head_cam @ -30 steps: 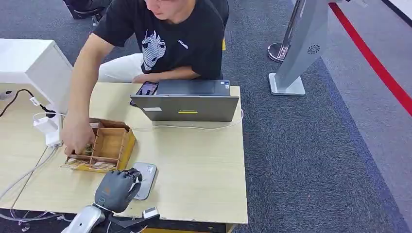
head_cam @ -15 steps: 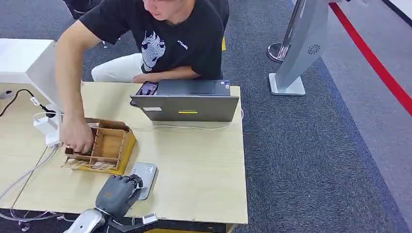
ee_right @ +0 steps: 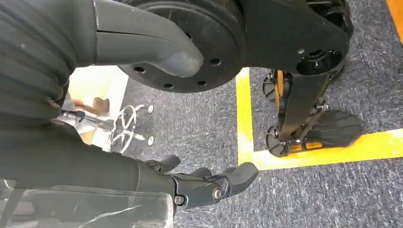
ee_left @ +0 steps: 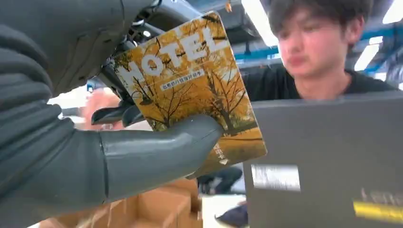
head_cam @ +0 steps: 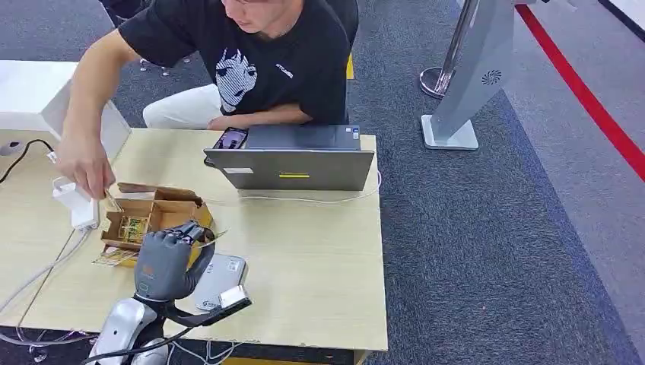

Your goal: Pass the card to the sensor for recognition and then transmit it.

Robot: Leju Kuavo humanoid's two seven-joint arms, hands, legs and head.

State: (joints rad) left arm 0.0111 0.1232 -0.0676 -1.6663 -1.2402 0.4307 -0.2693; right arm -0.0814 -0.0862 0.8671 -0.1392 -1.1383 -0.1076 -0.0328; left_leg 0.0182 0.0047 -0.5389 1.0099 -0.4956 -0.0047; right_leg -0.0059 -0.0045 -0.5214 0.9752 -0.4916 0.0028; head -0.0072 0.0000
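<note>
My left hand [head_cam: 163, 262] grips the card [ee_left: 190, 90], thumb [ee_left: 157, 152] across its face, raised above the grey sensor [head_cam: 220, 280] on the table [head_cam: 304, 251]. From the wrist I read "HOTEL" over yellow autumn trees; from the head I catch just its edge. My right hand [ee_right: 209, 183] hangs loosely open, holding nothing. Beyond, the wooden box [head_cam: 156, 220], a person's hand [head_cam: 85, 163], the laptop [head_cam: 293, 163].

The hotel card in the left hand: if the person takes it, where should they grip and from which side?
Best taken by its free far end, coming from the laptop side. The left hand pinches the hotel card across its near part, thumb over the face, so the far corner juts out uncovered.
</note>
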